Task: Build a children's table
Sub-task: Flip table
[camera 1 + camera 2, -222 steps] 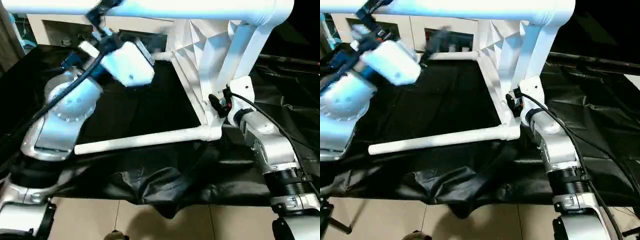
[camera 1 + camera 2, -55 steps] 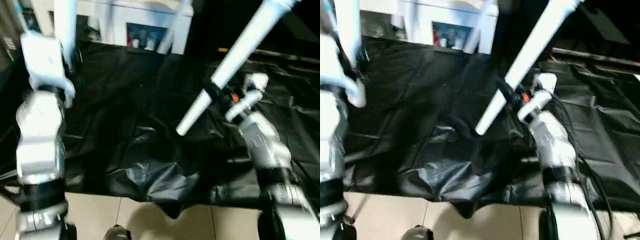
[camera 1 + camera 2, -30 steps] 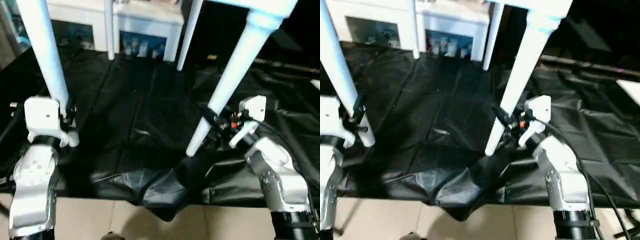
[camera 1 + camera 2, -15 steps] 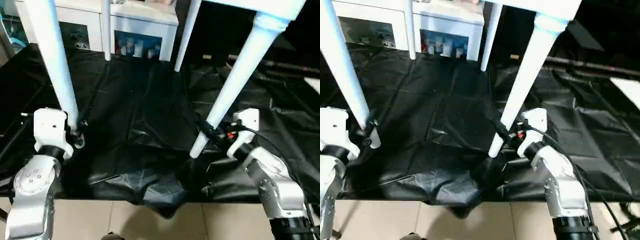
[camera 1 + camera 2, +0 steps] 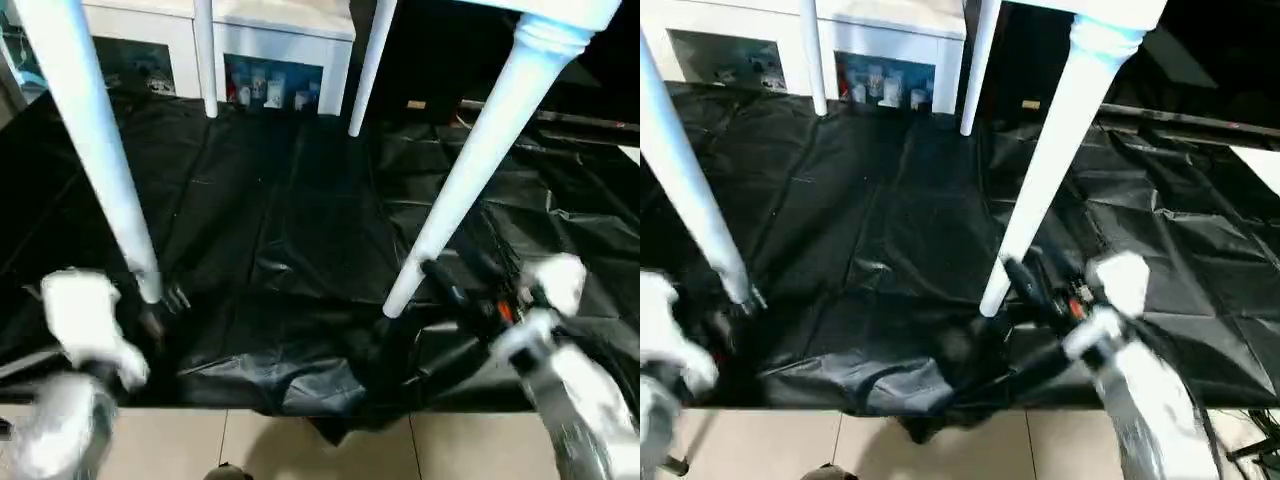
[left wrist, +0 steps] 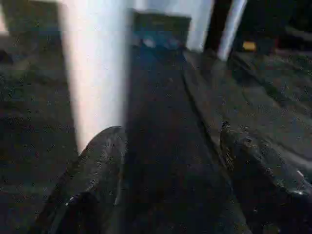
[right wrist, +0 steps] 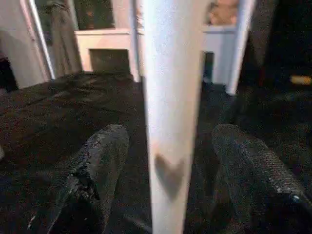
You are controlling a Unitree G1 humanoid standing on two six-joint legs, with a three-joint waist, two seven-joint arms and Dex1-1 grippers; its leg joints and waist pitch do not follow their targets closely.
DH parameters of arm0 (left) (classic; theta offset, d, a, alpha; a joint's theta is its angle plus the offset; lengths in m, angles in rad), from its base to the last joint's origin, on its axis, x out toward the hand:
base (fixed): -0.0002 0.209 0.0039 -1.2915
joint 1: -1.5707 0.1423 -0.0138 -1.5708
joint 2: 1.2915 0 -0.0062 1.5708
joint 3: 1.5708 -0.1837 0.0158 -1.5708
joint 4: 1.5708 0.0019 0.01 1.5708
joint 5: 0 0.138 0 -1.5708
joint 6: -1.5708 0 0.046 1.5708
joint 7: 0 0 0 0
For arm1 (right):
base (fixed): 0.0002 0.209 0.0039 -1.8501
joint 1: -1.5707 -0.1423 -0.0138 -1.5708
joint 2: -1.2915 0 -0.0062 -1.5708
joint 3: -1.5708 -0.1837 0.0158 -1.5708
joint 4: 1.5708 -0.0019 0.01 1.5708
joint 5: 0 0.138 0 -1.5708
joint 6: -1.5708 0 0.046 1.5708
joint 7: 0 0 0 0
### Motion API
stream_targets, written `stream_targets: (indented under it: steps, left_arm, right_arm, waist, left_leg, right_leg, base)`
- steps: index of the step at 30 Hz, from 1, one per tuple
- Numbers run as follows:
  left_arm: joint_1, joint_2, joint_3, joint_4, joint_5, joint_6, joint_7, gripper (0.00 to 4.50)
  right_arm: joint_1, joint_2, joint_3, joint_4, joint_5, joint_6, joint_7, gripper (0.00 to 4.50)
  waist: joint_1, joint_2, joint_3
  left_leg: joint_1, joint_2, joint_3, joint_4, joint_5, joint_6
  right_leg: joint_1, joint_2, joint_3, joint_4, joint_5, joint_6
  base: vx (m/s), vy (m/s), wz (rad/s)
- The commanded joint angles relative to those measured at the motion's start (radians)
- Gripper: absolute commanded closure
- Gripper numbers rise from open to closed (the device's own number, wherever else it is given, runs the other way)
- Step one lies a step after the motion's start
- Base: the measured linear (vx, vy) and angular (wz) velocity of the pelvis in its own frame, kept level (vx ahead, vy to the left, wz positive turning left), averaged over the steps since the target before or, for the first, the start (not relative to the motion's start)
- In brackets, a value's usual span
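The children's table stands upright on its four white legs on the black sheet (image 5: 290,230). A corner of its tabletop (image 5: 565,8) shows at the upper right. My left gripper (image 5: 165,306) sits low beside the foot of the near left leg (image 5: 92,150). It is open, and in the left wrist view that leg (image 6: 95,73) stands just off one finger (image 6: 100,165). My right gripper (image 5: 458,283) is open at the foot of the near right leg (image 5: 470,170). That leg (image 7: 170,97) rises between its fingers (image 7: 100,165) with a gap on each side.
The two far legs (image 5: 205,60) stand in front of a white glass-door cabinet (image 5: 270,55) at the back. The black sheet bunches into folds (image 5: 320,385) at its front edge, with pale floor tiles (image 5: 300,445) below.
Both grippers have opened off the near legs and drawn back toward me and downward. The table now stands on its legs. The camera has also tilted.
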Motion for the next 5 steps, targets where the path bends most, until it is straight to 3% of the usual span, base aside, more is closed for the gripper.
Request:
stream_targets:
  steps: [1,5]
  left_arm:
    - [0.01,-0.006,-0.004,-0.057,-0.011,0.014,0.004,1.09]
    - [0.019,0.007,-0.031,-0.094,0.017,0.029,0.024,1.09]
  right_arm:
    - [0.004,-0.002,-0.026,-0.032,0.018,0.024,-0.017,1.34]
    - [0.014,-0.007,-0.022,-0.04,0.026,0.053,-0.041,1.34]
  waist:
    - [-0.008,0.018,-0.035]
    - [-0.015,0.016,-0.029]
  left_leg:
    - [0.027,0.062,-0.041,-0.095,-0.527,-0.07]
    - [0.033,0.061,-0.045,-0.093,-0.573,-0.082]
  right_leg:
    - [-0.001,-0.067,0.052,-0.103,-0.467,-0.037]
    - [-0.009,-0.067,0.05,-0.112,-0.54,-0.021]
  base:
    - [0.0,0.0,0.0]
    - [0.0,0.0,0.0]
